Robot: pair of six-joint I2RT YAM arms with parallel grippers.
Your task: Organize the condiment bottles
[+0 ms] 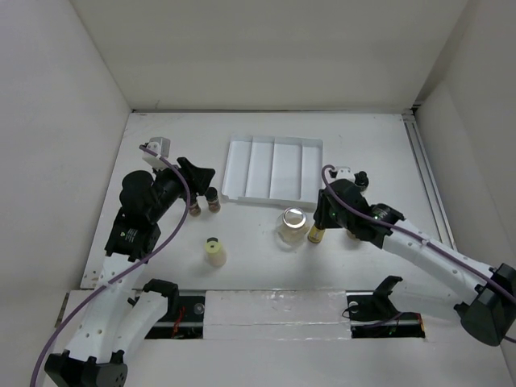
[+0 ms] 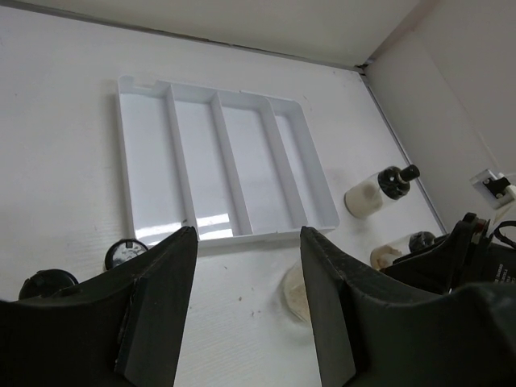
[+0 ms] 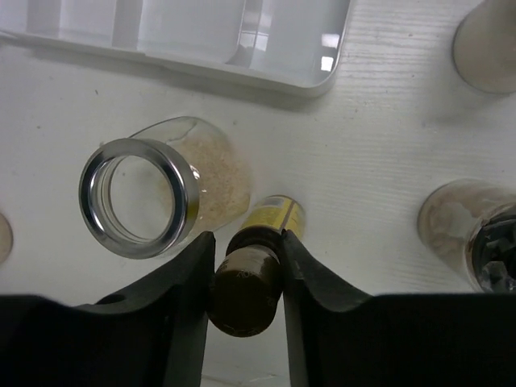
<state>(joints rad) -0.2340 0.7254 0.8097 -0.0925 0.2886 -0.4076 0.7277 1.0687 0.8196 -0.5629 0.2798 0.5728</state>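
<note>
My right gripper (image 3: 247, 246) is shut on the dark cap of the slim yellow bottle (image 3: 278, 216), which stands on the table just right of the wide clear silver-lidded jar (image 3: 141, 197). In the top view this gripper (image 1: 320, 222) sits over the yellow bottle (image 1: 316, 235), beside the jar (image 1: 292, 226). My left gripper (image 1: 201, 176) is open and empty above the table, near two dark-capped shakers (image 1: 214, 201). The pale cream bottle (image 1: 214, 251) stands alone nearer the front. Two tan shakers (image 3: 472, 230) stand right of my right gripper.
The white ridged tray (image 1: 272, 169) lies at the back centre with nothing in its slots, and it fills the left wrist view (image 2: 226, 161) beyond the open left gripper (image 2: 248, 242). White walls enclose the table on three sides.
</note>
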